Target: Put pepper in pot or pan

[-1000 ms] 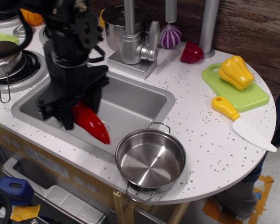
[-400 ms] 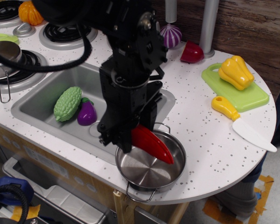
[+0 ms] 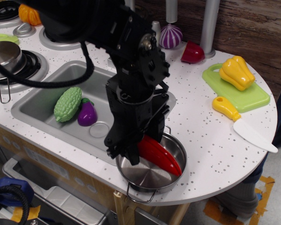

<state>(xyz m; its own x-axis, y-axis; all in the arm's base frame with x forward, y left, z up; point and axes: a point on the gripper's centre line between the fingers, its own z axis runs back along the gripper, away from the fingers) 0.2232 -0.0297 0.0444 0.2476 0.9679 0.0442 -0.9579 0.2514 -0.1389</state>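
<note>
Gripper [image 3: 139,151], clamped on the pepper [image 3: 160,156], has dropped lower at bottom centre since a moment ago; its tip now dips inside the pan [image 3: 177,176]; release looks near.

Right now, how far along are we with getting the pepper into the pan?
Nearly there. Done: the pepper is out of the sink and over the pan, tip angled down inside the rim. In hand: the gripper is shut on its stem end. Left: release it and pull the arm clear. Whether the tip touches the pan floor I cannot tell.
</note>
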